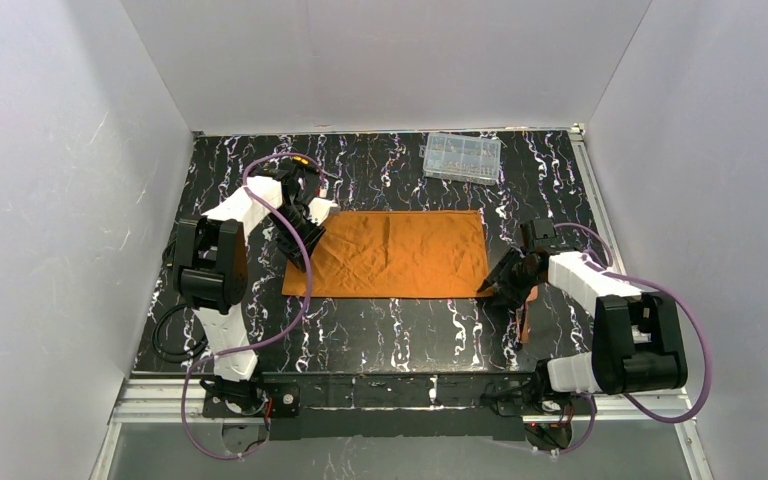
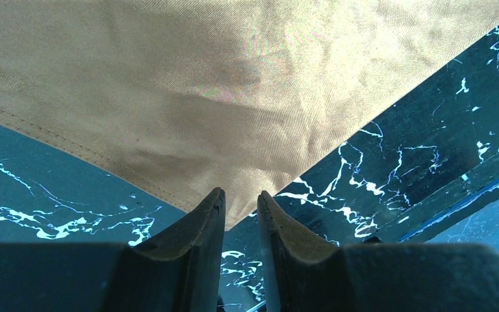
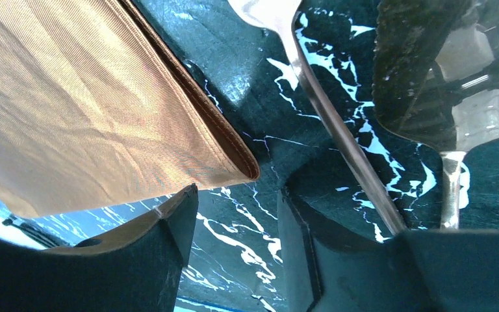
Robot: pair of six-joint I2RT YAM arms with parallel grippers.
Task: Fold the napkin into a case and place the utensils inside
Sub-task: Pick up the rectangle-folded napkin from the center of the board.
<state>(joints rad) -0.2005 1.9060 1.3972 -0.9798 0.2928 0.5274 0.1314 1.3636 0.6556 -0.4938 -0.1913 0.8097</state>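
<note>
The rust-orange napkin lies flat on the table, folded into a wide rectangle. My left gripper is at its near left corner. In the left wrist view the fingers stand a narrow gap apart with the tip of the napkin corner between them, not pinched. My right gripper is at the near right corner. In the right wrist view it is wide open, and the folded corner lies just beyond the fingertips. Copper utensils lie beside the right arm; a handle and a shiny bowl show close up.
A clear plastic compartment box stands at the back, right of centre. The black marbled table is walled in by white panels on three sides. The arm bases and cables sit along the near edge.
</note>
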